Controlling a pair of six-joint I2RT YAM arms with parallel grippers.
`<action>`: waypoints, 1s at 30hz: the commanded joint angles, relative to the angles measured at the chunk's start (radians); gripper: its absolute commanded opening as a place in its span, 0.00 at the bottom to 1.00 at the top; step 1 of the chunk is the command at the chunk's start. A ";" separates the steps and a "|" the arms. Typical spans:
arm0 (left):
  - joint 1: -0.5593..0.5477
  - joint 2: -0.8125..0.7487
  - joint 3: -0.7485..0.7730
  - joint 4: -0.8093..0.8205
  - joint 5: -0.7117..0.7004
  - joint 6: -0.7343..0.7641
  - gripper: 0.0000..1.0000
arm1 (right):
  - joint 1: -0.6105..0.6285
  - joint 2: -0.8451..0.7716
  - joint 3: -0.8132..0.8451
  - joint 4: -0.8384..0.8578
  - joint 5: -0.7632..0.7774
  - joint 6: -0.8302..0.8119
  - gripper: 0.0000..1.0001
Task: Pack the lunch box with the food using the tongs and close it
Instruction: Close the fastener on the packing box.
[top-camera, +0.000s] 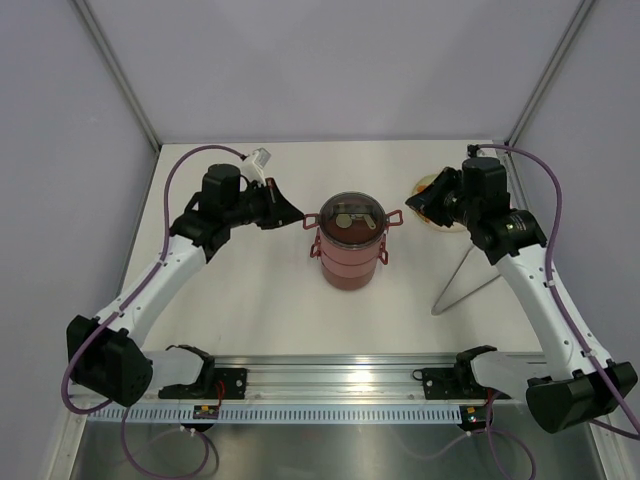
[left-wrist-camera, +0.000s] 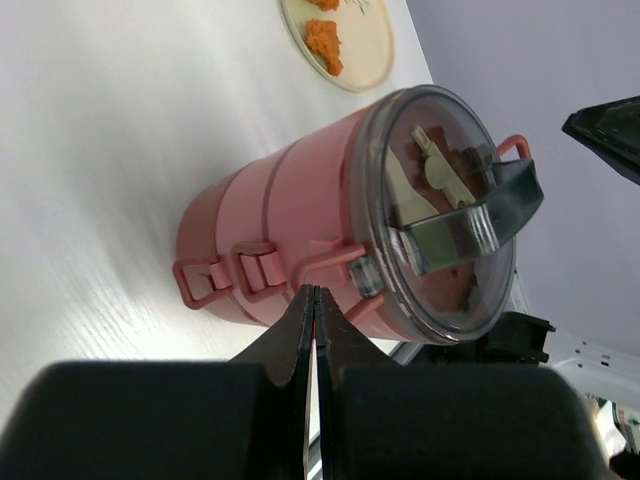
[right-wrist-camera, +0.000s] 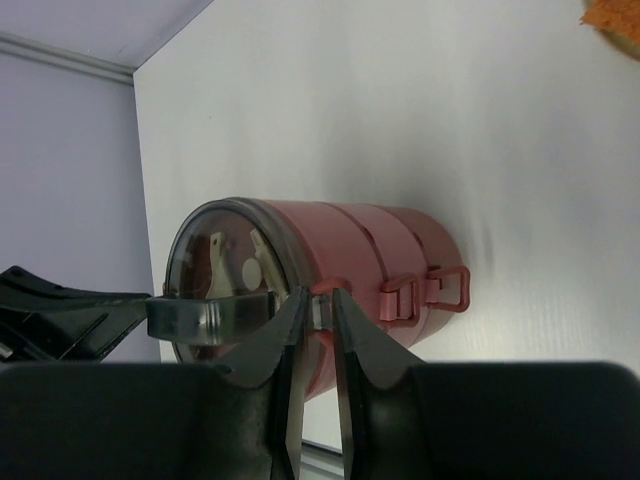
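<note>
The lunch box (top-camera: 348, 262) stands stacked mid-table, three dark-red tiers under a clear grey lid, with a grey bar handle (left-wrist-camera: 470, 225) across the top. Pale pieces show through the lid. My left gripper (top-camera: 299, 218) is shut and empty, its tips (left-wrist-camera: 315, 292) against the red side loop on the box's left. My right gripper (top-camera: 408, 212) is at the box's right side, slightly open by the red loop. The tongs (top-camera: 462, 283) lie on the table to the right. Orange food (left-wrist-camera: 324, 45) sits on the plate.
A cream plate (top-camera: 425, 186) lies behind the right gripper at the back right. Red clasps (right-wrist-camera: 400, 297) run down the box's side. The table's rail (top-camera: 340, 385) runs along the near edge. Grey walls close in the back and sides.
</note>
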 joint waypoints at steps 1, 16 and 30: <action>-0.018 0.013 0.035 0.059 0.084 -0.018 0.00 | 0.031 -0.003 0.021 0.014 -0.047 -0.012 0.22; -0.054 0.091 -0.001 0.117 0.106 -0.040 0.00 | 0.048 0.107 -0.105 0.072 -0.024 -0.006 0.15; -0.073 0.128 -0.024 0.159 0.110 -0.058 0.00 | 0.107 0.148 -0.097 0.108 -0.036 0.008 0.13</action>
